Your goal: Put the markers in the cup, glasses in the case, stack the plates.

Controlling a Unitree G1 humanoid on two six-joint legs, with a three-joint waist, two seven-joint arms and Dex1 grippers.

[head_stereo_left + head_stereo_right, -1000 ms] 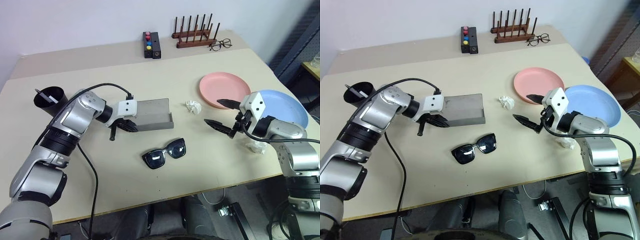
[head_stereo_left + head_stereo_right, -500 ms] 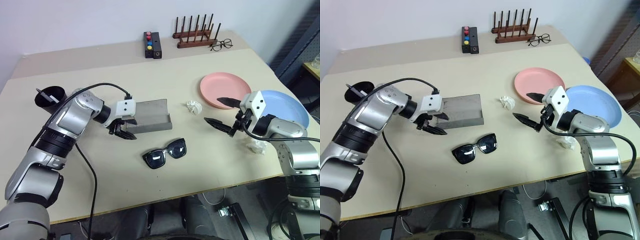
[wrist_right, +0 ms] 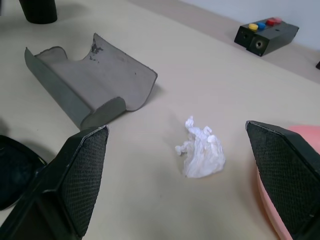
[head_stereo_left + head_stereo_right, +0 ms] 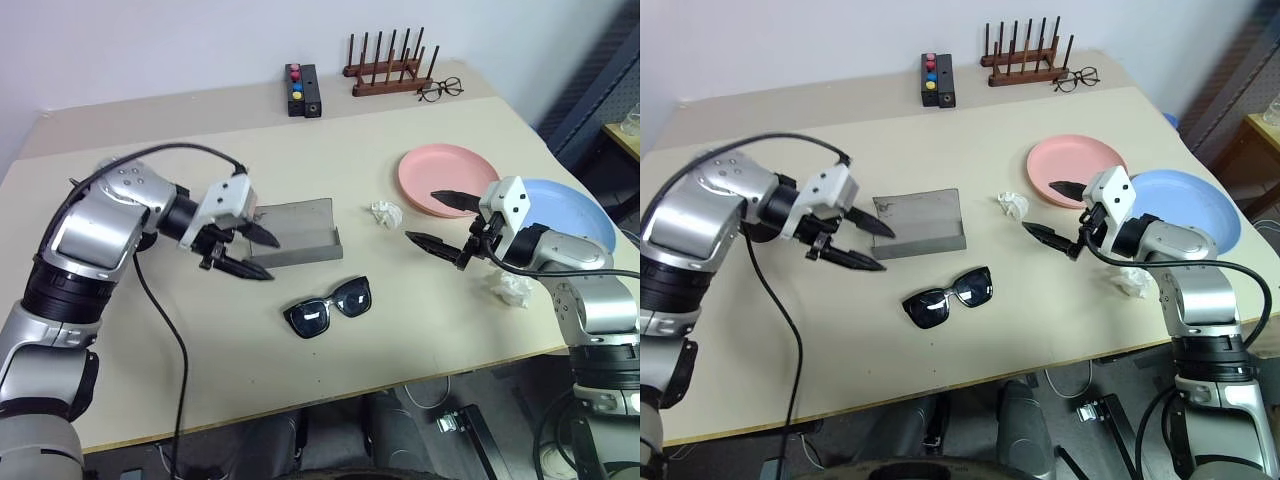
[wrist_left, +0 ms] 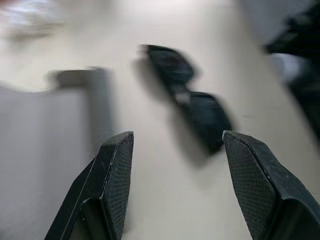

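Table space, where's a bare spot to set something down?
Free: the near table edge in front of the sunglasses, and the wide stretch between the grey case and the button box. Crowded: around the pink plate, blue plate and crumpled tissues.

A pale beige flat-topped desk is carrying everything. Near its centre, a grey felt-like oblong glasses case is lying open, and black chunky-framed sunglasses are resting just at its five o'clock. A small crumpled white paper wad is sitting at three o'clock of the case. Further toward three o'clock, a salmon pink round shallow plate and a light blue round plate are lying side by side. Another crumpled white wad is lying at six o'clock of the blue plate. At twelve o'clock, along the far edge, a black box with coloured buttons, a brown wooden peg rack and thin wire-rimmed spectacles are sitting.
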